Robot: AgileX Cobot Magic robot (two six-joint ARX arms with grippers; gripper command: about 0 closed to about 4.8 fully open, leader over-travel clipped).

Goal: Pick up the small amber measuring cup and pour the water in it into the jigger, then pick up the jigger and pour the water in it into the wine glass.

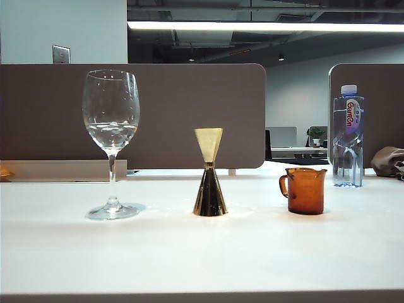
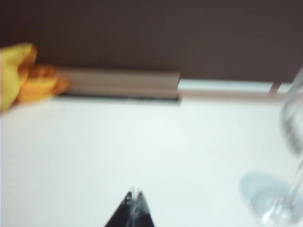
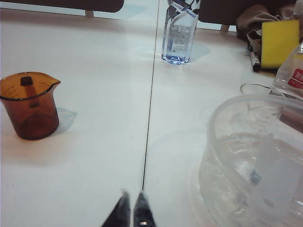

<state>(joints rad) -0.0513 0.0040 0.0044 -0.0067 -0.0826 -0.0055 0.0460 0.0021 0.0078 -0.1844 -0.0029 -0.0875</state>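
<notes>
The wine glass [image 1: 110, 126] stands at the table's left with clear water [image 1: 111, 131] in its bowl. The gold jigger [image 1: 209, 183] stands upright in the middle. The small amber measuring cup [image 1: 306, 190] sits upright to its right, and the right wrist view shows the cup [image 3: 29, 106] too. Neither gripper appears in the exterior view. My left gripper [image 2: 134, 194] is shut on nothing, low over bare table, with the wine glass foot [image 2: 272, 201] off to one side; that view is blurred. My right gripper [image 3: 132, 195] is nearly shut, well apart from the cup.
A clear water bottle [image 1: 348, 136] stands behind the cup at the right. Near the right gripper lies a large clear plastic bowl [image 3: 255, 161], with a yellow sponge [image 3: 280, 42] and a marker [image 3: 254, 59] beyond. A yellow object [image 2: 16, 75] lies by the brown partition [image 1: 189, 113].
</notes>
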